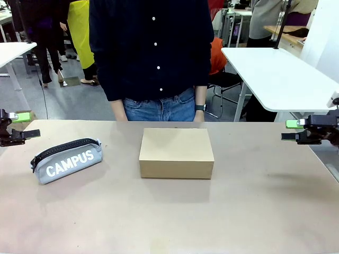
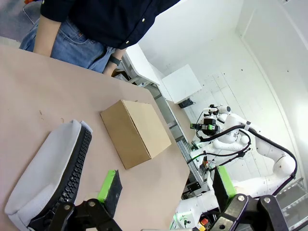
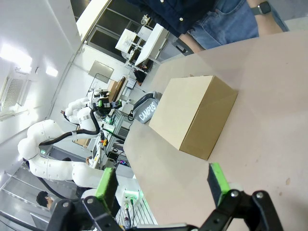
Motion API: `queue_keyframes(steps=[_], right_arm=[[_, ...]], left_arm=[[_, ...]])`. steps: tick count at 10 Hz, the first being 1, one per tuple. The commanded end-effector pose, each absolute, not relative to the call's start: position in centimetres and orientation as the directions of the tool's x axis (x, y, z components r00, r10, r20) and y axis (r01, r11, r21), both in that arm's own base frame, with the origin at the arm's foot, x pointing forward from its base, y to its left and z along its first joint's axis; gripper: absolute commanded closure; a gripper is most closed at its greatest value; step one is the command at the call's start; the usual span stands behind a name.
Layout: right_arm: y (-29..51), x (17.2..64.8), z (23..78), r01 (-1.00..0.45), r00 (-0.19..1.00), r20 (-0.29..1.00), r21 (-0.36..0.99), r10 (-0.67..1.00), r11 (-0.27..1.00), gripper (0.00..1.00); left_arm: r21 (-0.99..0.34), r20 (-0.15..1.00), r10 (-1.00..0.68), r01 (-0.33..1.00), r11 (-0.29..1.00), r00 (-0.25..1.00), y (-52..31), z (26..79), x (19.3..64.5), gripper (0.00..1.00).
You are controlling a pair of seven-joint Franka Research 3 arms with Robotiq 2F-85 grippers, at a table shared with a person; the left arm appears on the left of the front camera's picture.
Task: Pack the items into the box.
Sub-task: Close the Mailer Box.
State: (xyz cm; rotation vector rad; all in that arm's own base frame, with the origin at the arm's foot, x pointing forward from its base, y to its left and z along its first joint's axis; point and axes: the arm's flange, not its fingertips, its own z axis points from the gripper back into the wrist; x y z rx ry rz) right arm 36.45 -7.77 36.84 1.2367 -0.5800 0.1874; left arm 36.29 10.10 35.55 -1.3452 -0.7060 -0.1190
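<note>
- Front view: the box is sitting shut, lid down, on the table, midway between the left and right edges and nearer the far edge than the near one.
- The grey pouch printed "CAMPUS" is lying toward the left edge, apart from the box.
- A person is standing at the far edge, directly behind the box, arms hanging down.
- The left gripper is hanging over the left edge, empty; its left wrist view is showing the green-padded fingers spread wide apart.
- The right gripper is hovering at the right edge, fingers parted wide in its wrist view, gripping nothing.
</note>
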Motion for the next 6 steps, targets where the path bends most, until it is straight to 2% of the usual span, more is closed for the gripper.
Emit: queue_keyframes(steps=[1,6], right_arm=[[-7.35,36.49,37.03,-0.440,0.840,0.513,0.835,-0.177,0.330,0.00],[-7.35,36.49,37.03,-0.440,0.840,0.513,0.835,-0.177,0.330,0.00]], left_arm=[[-0.835,0.546,0.296,0.483,0.262,0.784,10.24,35.73,36.06,0.00],[-0.835,0.546,0.296,0.483,0.262,0.784,10.24,35.73,36.06,0.00]])
